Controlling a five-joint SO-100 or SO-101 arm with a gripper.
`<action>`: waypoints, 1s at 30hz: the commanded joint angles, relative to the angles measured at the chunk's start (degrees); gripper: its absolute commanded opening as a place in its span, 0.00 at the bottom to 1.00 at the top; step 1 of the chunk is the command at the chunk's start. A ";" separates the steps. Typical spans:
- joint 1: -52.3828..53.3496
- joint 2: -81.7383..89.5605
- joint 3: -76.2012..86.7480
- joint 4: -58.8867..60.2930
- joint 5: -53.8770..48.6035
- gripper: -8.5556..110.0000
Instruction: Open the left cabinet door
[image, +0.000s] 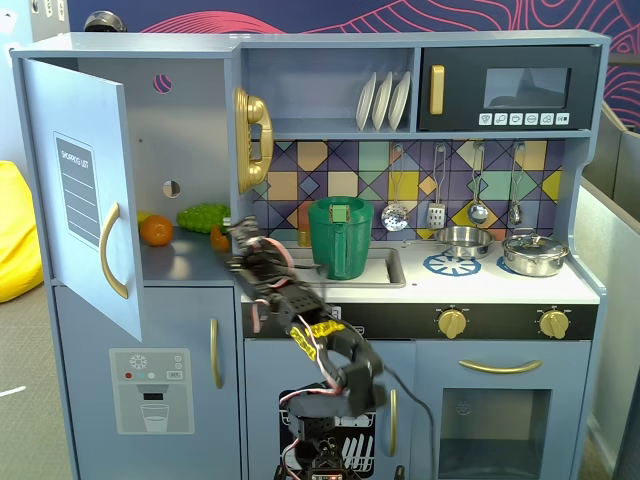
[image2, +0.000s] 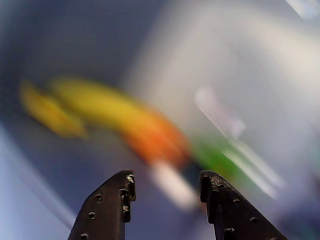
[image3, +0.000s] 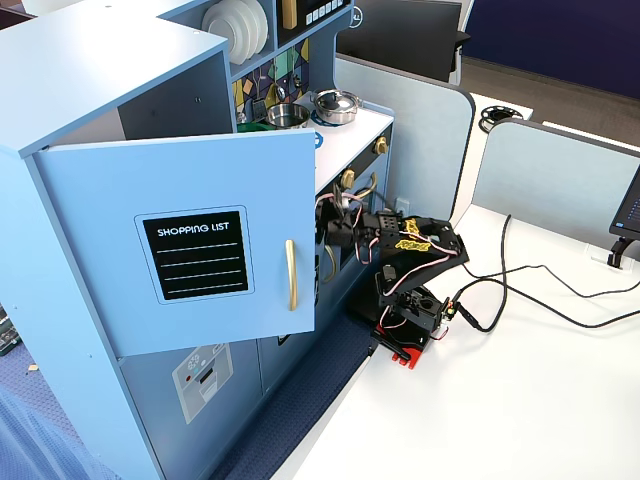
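Observation:
The left cabinet door (image: 85, 200) with the "SHOPPING LIST" chalkboard and gold bar handle (image: 108, 250) stands swung wide open; it also shows in the other fixed view (image3: 190, 240), with its handle (image3: 290, 274). My gripper (image: 240, 235) is at the right edge of the open compartment, apart from the door. In a fixed view it shows just behind the door's free edge (image3: 330, 235). In the wrist view the gripper (image2: 167, 180) is open and empty, and the background is smeared yellow, orange and green.
An orange (image: 156, 230) and a green toy food (image: 203, 216) lie on the cabinet shelf. A gold phone (image: 253, 140) hangs above the gripper. A green pitcher (image: 340, 237) stands in the sink. The dispenser door (image: 150, 390) is shut below. Cables (image3: 520, 290) cross the white table.

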 joint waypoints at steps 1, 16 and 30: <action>15.64 10.37 2.81 17.84 7.91 0.12; 35.24 20.48 20.39 56.60 27.60 0.12; 32.17 24.26 34.37 52.47 33.84 0.11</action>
